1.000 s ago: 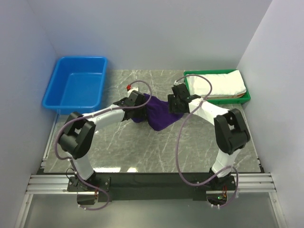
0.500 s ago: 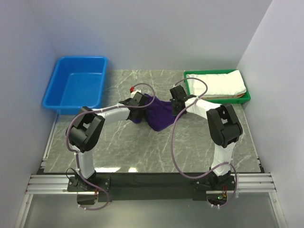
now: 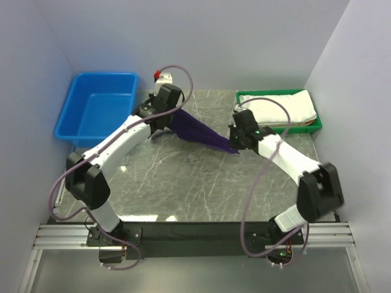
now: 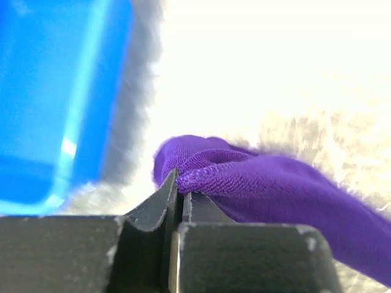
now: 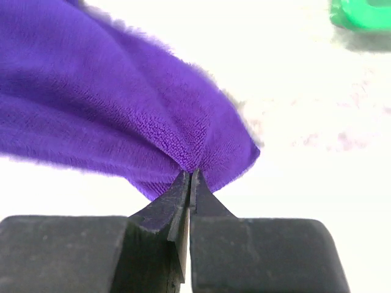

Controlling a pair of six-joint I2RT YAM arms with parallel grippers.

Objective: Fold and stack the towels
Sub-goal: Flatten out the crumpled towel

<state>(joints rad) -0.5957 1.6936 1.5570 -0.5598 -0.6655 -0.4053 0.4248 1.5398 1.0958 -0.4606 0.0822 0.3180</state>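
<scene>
From above I see the purple towel (image 3: 198,129) held in a long strip over the middle of the table (image 3: 183,183). It runs from far left to near right. Only my wrist cameras show the pinch up close: the left gripper (image 4: 180,183) and the right gripper (image 5: 190,177) each squeeze one end tight.
</scene>
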